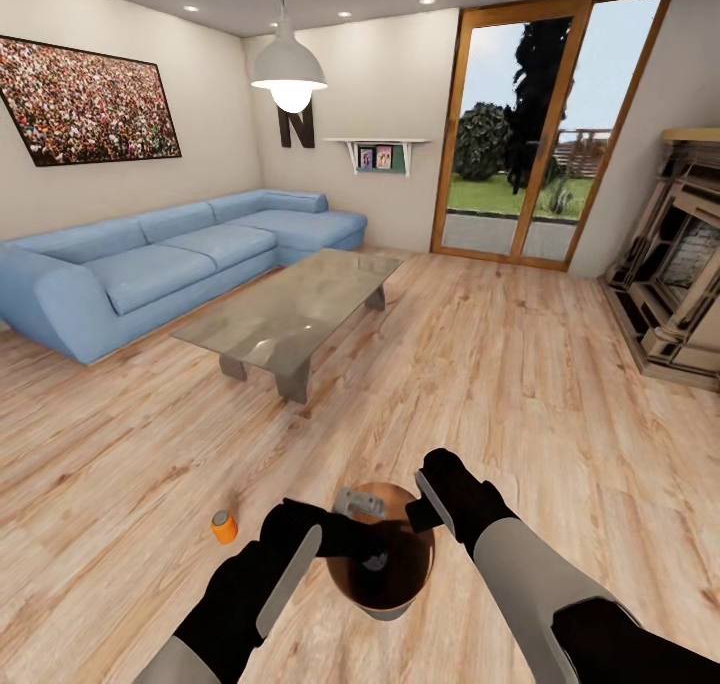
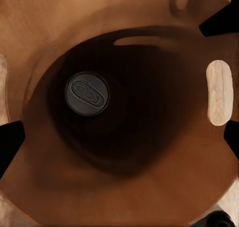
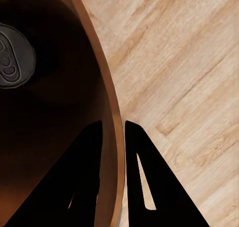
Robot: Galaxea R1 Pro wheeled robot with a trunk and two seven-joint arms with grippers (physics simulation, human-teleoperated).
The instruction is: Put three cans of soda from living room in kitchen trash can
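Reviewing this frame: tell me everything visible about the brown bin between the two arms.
The round, copper-brown, smooth-walled bin sits upright in the living room, low in front of the robot. Its inside is dark brown, and one soda can with a grey metal top stands upright on its bottom. The right gripper has its jaws astride the rim, one inside and one outside the wall. The left gripper is over the opening. Whether the bin rests on the light wood floor or is lifted cannot be told.

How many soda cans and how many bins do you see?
Soda cans: 2 — one on the floor, one inside the bin
Brown bins: 1
Total: 3
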